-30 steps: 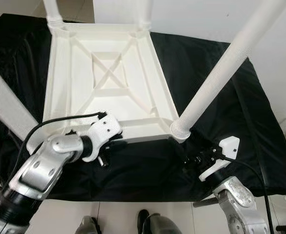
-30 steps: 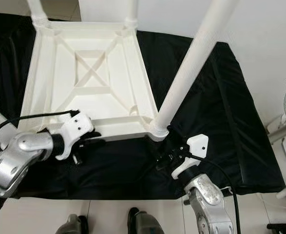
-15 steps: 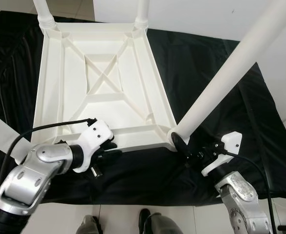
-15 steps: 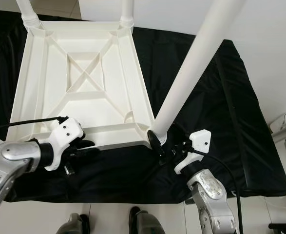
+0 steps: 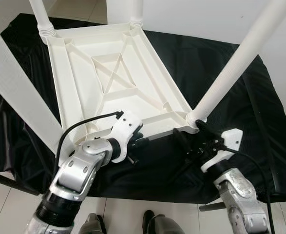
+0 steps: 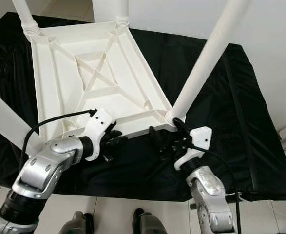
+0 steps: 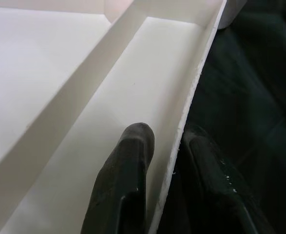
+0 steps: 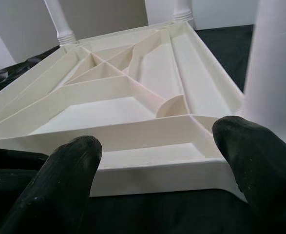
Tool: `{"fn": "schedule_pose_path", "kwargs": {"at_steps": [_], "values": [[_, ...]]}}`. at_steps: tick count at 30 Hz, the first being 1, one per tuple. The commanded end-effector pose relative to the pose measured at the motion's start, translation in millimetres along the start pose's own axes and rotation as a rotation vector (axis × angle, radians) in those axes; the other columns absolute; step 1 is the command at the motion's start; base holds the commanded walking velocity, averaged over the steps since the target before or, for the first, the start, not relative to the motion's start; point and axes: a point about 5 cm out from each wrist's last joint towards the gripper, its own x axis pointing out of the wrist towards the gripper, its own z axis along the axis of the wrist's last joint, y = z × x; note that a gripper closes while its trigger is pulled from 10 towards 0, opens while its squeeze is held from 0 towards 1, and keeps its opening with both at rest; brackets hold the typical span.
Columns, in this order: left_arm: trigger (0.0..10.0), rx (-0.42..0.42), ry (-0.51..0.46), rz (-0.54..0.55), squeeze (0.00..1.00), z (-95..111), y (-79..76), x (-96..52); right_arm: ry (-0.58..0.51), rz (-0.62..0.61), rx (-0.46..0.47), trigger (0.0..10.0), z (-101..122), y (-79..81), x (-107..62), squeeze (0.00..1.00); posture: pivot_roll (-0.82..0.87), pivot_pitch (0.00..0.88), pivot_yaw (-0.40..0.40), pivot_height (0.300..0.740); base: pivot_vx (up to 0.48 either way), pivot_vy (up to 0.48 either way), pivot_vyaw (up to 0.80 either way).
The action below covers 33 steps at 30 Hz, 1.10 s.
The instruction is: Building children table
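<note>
White plastic table (image 5: 114,83) lies upside down (legs up), underside ribbed.

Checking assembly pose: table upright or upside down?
Upside down. The table shows its ribbed underside, legs pointing up, on the black cloth; left gripper pinches its rim.

No writing, label, brand, number or sign can be read anywhere, neither on the upturned white plastic table (image 5: 118,83) nor on the black cloth (image 5: 220,63) beneath it.
</note>
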Motion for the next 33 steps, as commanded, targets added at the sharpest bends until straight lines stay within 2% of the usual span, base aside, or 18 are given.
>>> {"fn": "schedule_pose_path", "kwargs": {"at_steps": [1,6,7,10,13,14,18,19,22,23,25,28,30,31,33], "values": [[10.0,0.024,-0.053,0.177,0.0,7.2,2.3,4.8,0.006,-0.008,-0.004,10.0,-2.0,-0.5,-2.5,0.0,0.05,0.22,-0.057,0.74,0.0,0.0,0.0],[10.0,0.058,-0.08,0.113,0.0,8.6,-5.9,3.3,0.006,-0.013,-0.002,10.0,-2.4,-0.2,-3.0,0.0,0.06,0.221,-0.052,0.74,0.0,0.0,0.0],[10.0,0.045,-0.098,0.072,1.0,7.9,-10.3,0.5,0.006,-0.015,0.0,10.0,-2.9,0.4,-2.8,0.0,0.06,0.224,-0.048,0.74,0.0,0.0,0.0],[10.0,0.042,-0.116,0.008,1.0,6.2,-17.2,-5.0,0.005,-0.016,0.003,10.0,-3.4,1.4,-2.4,0.0,0.06,0.225,-0.047,0.74,0.0,0.0,0.0],[10.0,0.115,-0.128,-0.088,1.0,4.2,-28.1,-15.3,0.003,-0.015,0.005,10.0,-3.5,2.2,-1.5,0.0,0.07,0.226,-0.045,0.74,0.0,0.0,0.0],[10.0,0.137,-0.132,-0.133,0.0,3.0,-32.6,-21.4,0.002,-0.015,0.007,10.0,-3.6,2.3,-0.8,0.0,0.07,0.226,-0.045,0.74,0.0,0.0,0.0],[10.0,0.128,-0.137,-0.168,0.0,2.0,-35.0,-27.0,0.001,-0.015,0.007,10.0,-3.6,2.5,-0.4,0.0,0.07,0.228,-0.045,0.74,0.0,0.0,0.0],[10.0,0.127,-0.144,-0.182,0.0,2.0,-34.9,-32.4,0.0,-0.013,0.008,10.0,-3.7,2.7,-0.1,0.0,0.07,0.228,-0.047,0.74,0.0,0.0,0.0],[10.0,0.056,-0.188,-0.178,0.0,5.0,-30.7,-49.9,-0.001,-0.007,0.008,10.0,-4.6,1.6,2.9,0.0,0.08,0.228,-0.057,0.74,0.0,0.0,0.0],[10.0,0.056,-0.188,-0.178,0.0,5.0,-30.7,-49.9,-0.001,-0.007,0.008,10.0,-4.6,1.6,2.9,0.0,0.08,0.228,-0.057,0.74,0.0,0.0,0.0],[10.0,0.014,-0.225,-0.204,0.0,6.8,-33.5,-65.3,-0.005,0.001,0.004,10.0,-4.5,-0.2,6.6,0.0,0.09,0.227,-0.066,0.74,0.0,0.0,0.0],[10.0,0.007,-0.238,-0.214,0.0,7.1,-35.0,-72.2,-0.006,0.007,0.002,10.0,-4.5,-0.9,8.6,0.0,0.09,0.227,-0.066,0.74,0.0,0.0,0.0],[10.0,-0.025,-0.248,-0.231,0.0,2.4,-36.9,-90.8,-0.014,0.028,-0.01,10.0,-3.2,-5.2,17.4,0.0,0.11,0.227,-0.087,0.74,0.0,0.0,0.0],[10.0,-0.025,-0.248,-0.231,0.0,2.4,-36.9,-90.8,-0.014,0.028,-0.01,10.0,-3.2,-5.2,17.4,0.0,0.11,0.227,-0.087,0.74,0.0,0.0,0.0],[10.0,-0.048,-0.24,-0.25,0.0,-2.1,-38.4,-102.2,-0.02,0.044,-0.025,10.0,-1.7,-10.1,24.0,0.0,0.13,0.228,-0.103,0.74,0.0,0.0,0.0]]}}
